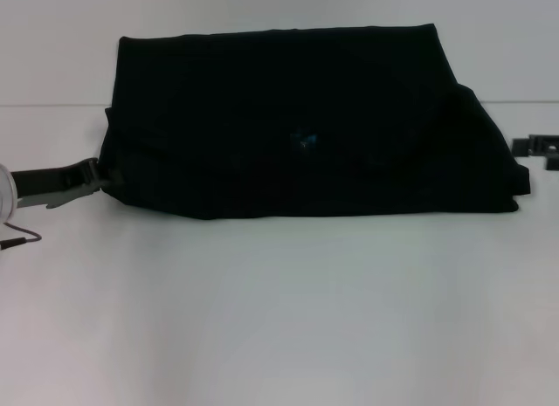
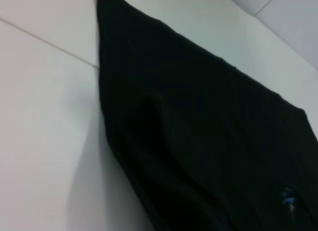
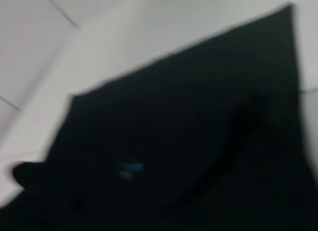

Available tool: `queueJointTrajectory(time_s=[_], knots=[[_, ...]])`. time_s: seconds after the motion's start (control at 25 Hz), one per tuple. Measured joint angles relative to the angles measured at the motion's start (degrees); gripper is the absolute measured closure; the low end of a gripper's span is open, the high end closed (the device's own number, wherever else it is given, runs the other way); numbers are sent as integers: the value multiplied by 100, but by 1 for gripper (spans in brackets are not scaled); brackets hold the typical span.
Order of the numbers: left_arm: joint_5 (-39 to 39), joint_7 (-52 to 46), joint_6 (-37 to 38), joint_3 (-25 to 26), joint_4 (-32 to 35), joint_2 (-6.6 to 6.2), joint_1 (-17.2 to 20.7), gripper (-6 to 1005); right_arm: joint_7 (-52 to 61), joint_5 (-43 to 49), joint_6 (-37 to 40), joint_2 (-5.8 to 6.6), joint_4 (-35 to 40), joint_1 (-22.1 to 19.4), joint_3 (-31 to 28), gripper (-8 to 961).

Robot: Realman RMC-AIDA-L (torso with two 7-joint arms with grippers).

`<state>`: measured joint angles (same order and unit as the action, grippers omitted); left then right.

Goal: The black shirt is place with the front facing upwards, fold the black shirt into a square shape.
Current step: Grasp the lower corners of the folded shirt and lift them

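Note:
The black shirt [image 1: 297, 127] lies folded into a wide, low shape across the far half of the white table, with its small blue neck label [image 1: 304, 141] showing near the middle. My left gripper [image 1: 94, 175] sits low at the shirt's left edge, its tips right against the fabric. At the shirt's right edge, my right gripper [image 1: 534, 147] stays just off the cloth. The left wrist view looks along the shirt [image 2: 198, 141] and catches the label [image 2: 288, 198]. The right wrist view shows the shirt [image 3: 198, 141] and label [image 3: 130, 167]. Neither wrist view shows fingers.
The white table [image 1: 279, 319] stretches bare from the shirt to its near edge. A seam line [image 1: 52, 105] crosses it behind the shirt. A thin dark cable [image 1: 22, 238] hangs off my left arm near the left border.

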<state>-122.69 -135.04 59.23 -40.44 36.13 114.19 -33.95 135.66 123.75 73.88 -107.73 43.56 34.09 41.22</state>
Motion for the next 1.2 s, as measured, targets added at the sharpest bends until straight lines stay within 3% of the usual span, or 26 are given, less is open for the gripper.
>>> queueJointTrajectory(time_s=[0.12, 0.36, 0.88, 1.2], knots=[[1, -53, 35, 30, 7, 3, -41, 949, 352, 950, -275, 50, -46, 269, 7, 58], [4, -56, 7, 35, 5, 42, -73, 949, 485, 1946, -745, -92, -380, 716, 16, 65], [9, -57, 57, 38, 28, 76, -77, 949, 487, 2215, -2139, -468, -828, 915, 288, 80], [8, -62, 69, 54, 31, 88, -48, 949, 490, 2269, -2749, -568, -1291, 1137, 613, 89]])
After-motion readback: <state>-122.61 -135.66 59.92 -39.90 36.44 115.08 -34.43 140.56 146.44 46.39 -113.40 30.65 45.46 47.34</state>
